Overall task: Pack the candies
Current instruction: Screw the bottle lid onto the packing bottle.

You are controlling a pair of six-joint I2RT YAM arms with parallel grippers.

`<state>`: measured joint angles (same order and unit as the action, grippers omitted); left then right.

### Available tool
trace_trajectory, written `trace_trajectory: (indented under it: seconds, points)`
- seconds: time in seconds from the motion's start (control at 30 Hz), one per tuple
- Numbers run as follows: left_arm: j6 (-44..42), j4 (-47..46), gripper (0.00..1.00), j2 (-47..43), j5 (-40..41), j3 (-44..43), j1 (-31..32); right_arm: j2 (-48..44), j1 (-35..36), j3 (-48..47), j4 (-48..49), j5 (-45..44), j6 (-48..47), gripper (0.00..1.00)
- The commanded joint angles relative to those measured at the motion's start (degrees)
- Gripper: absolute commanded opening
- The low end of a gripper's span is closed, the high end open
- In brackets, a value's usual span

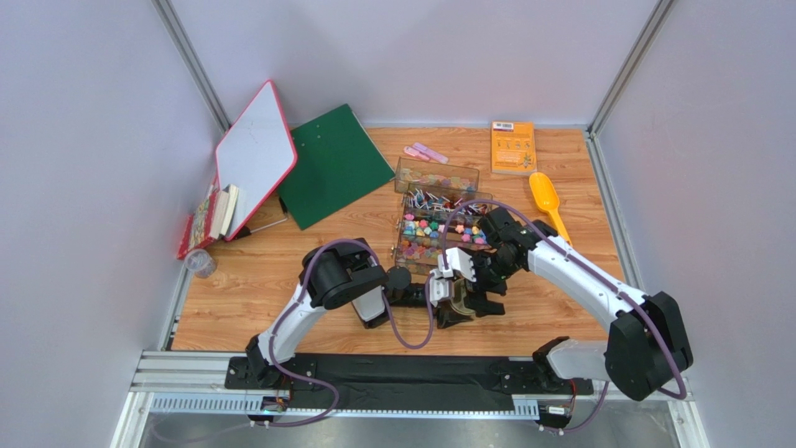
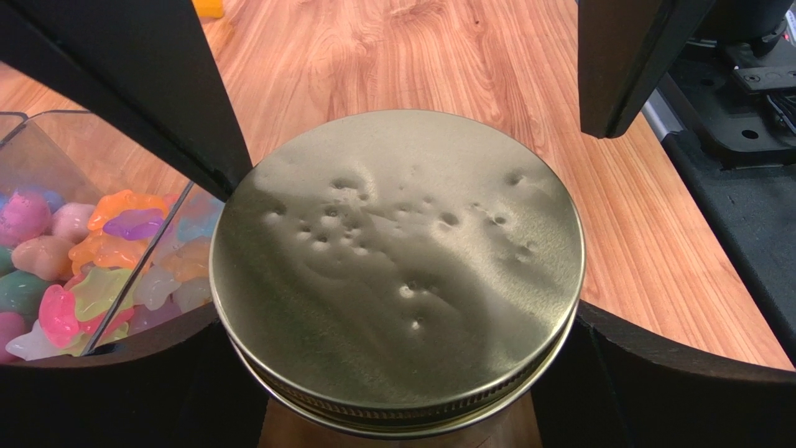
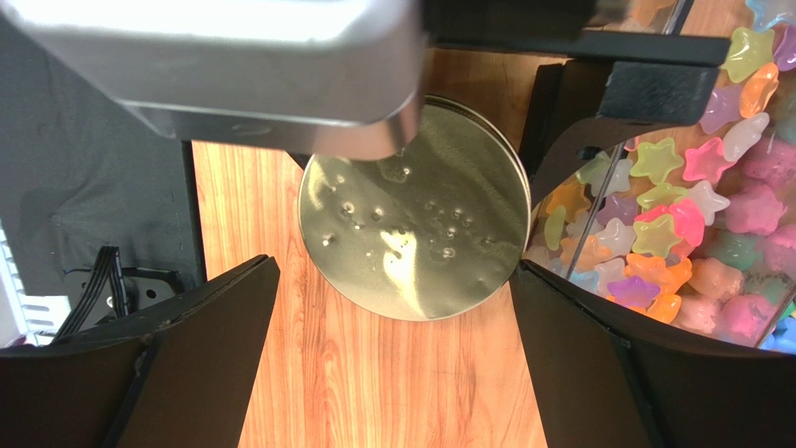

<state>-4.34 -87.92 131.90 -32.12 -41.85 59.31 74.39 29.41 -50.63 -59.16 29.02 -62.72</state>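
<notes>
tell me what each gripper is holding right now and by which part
Right gripper: nothing, jaws open. Left gripper straddles the gold lid at its rim; whether it grips cannot be told.

a dented gold lid [image 2: 397, 271] fills the middle, the left gripper [image 2: 420, 159] spread wide around it. beside it on the left, colourful candies [image 2: 103, 271] fill a clear box [image 2: 37, 149] on the wooden table [image 2: 420, 56].

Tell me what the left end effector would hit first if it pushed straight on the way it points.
The gold lid, most likely: it fills the middle of the left wrist view, between the open fingers of the left end effector. The candies lie off to the side, out of that line.
</notes>
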Motion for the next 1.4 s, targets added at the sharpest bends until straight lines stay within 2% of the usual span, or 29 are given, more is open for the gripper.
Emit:
trace_trajectory:
  seconds: [0.0, 0.97, 1.2, 1.37]
  points:
    - [-3.0, 13.6, 0.00, 4.2, 2.2, 1.4, -2.0, -2.9, 0.9, 3.1, -2.5, 1.6, 1.7, 1.00]
    - [-3.0, 13.9, 0.00, 4.6, 2.9, 0.9, -2.2, -12.1, 1.8, 11.2, -7.7, 5.7, 5.3, 1.00]
    - [-3.0, 14.5, 0.00, 4.6, 1.6, 1.0, -2.2, -14.3, 0.1, 7.2, -8.2, -2.7, 5.2, 1.00]
    - [-3.1, 15.1, 0.00, 5.0, 1.2, 0.7, -2.2, -12.6, -1.5, 1.4, -7.6, -3.5, 4.4, 1.00]
